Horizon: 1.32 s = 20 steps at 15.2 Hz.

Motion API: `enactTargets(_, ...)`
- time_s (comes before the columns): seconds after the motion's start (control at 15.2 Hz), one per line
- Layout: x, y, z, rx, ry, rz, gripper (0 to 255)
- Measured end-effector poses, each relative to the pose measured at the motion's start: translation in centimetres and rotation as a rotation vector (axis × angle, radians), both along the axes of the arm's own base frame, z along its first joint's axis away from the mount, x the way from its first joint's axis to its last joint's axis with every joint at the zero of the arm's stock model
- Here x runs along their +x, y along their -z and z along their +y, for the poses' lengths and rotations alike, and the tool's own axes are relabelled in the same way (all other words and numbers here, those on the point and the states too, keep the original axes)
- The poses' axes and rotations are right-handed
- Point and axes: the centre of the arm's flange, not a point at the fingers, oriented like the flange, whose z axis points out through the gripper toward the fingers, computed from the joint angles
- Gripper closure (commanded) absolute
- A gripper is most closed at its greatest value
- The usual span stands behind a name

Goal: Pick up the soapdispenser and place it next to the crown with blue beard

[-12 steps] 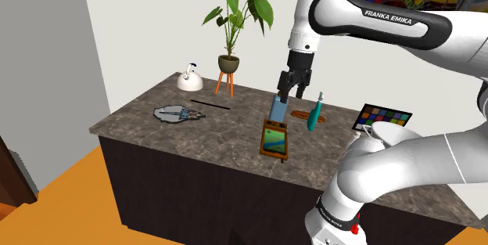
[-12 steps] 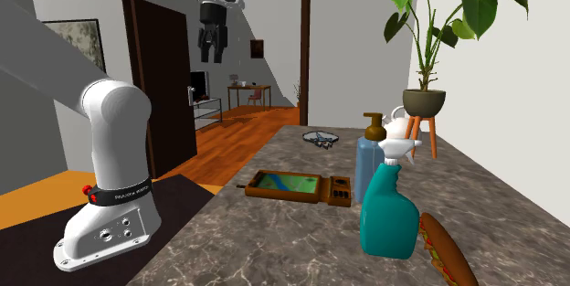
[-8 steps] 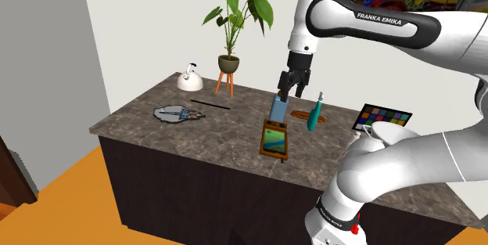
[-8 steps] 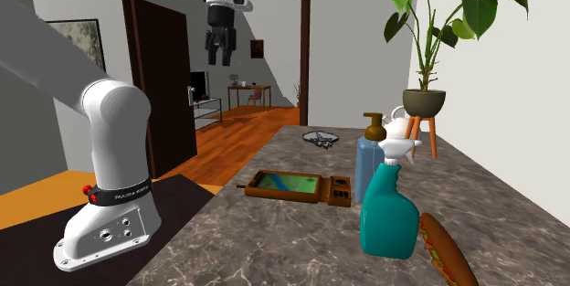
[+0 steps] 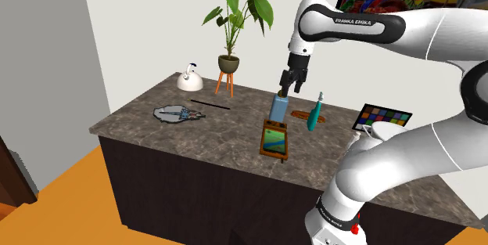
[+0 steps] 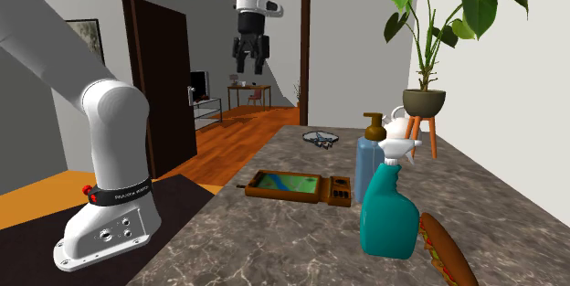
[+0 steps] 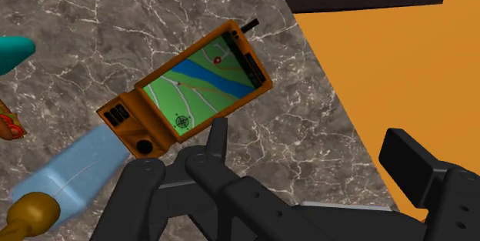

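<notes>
The soap dispenser (image 5: 278,109), a pale blue bottle with a brown pump (image 6: 370,161), stands upright on the marble counter beside an orange handheld device. My gripper (image 5: 289,87) hangs open well above the counter, with nothing between its fingers. In the second exterior view the gripper (image 6: 248,60) is high and to the left of the bottle. In the wrist view the bottle (image 7: 69,182) lies off to one side of the gripper (image 7: 311,148), not between the fingers. The crown (image 5: 178,113), a flat silvery piece with blue parts (image 6: 321,137), lies near the counter's far end.
The orange device with a map screen (image 5: 274,140) lies by the bottle. A teal spray bottle (image 6: 391,206) and a hot dog (image 6: 448,252) sit close by. A potted plant (image 5: 229,63), a white kettle (image 5: 189,79) and a colour chart (image 5: 383,117) line the counter.
The gripper has moved over the counter toward the dispenser, rightward in the second exterior view. Its fingers stay open. The objects on the counter have not moved.
</notes>
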Motion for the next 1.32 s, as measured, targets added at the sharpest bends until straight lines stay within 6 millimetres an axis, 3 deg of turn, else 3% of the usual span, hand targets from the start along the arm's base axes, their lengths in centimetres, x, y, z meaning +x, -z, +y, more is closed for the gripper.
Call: enactTargets(1.32,10.5,6.3,-22.6,-0.022,-0.065,-0.055,0)
